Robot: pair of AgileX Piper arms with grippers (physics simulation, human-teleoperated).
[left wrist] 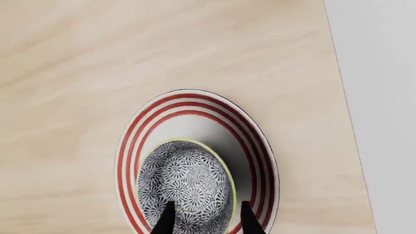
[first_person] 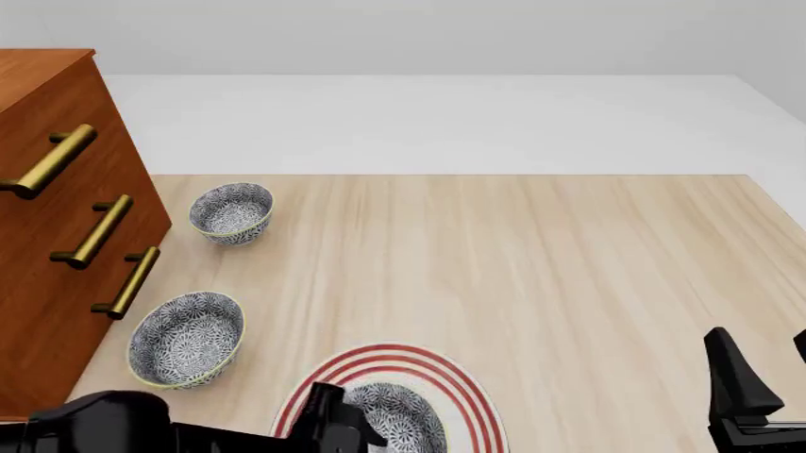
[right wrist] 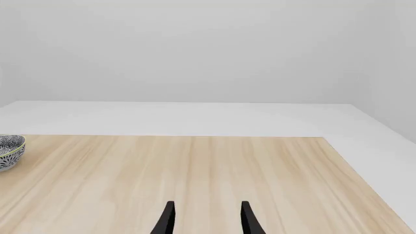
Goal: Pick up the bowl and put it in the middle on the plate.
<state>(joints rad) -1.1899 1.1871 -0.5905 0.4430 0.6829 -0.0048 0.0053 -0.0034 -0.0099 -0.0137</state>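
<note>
The bowl [left wrist: 188,183], blue-grey floral with a pale yellow rim, sits upright inside the plate [left wrist: 195,105], a wide white plate with three red rings. In the front view the bowl [first_person: 400,415] and plate [first_person: 391,357] lie at the near edge, partly cut off. My left gripper [left wrist: 208,204] is open, one finger over the bowl's inside and the other outside its rim, with a gap to the wall. In the front view the left gripper [first_person: 343,415] hangs at the bowl's left side. My right gripper [first_person: 760,349] stands open and empty at the near right, also seen as the right gripper [right wrist: 206,207].
Two look-alike bowls stand at the left: one far bowl [first_person: 232,212] and one nearer bowl [first_person: 187,338]. A wooden drawer cabinet [first_person: 63,236] with brass handles borders the table's left side. The far bowl [right wrist: 9,151] shows at the right wrist view's edge.
</note>
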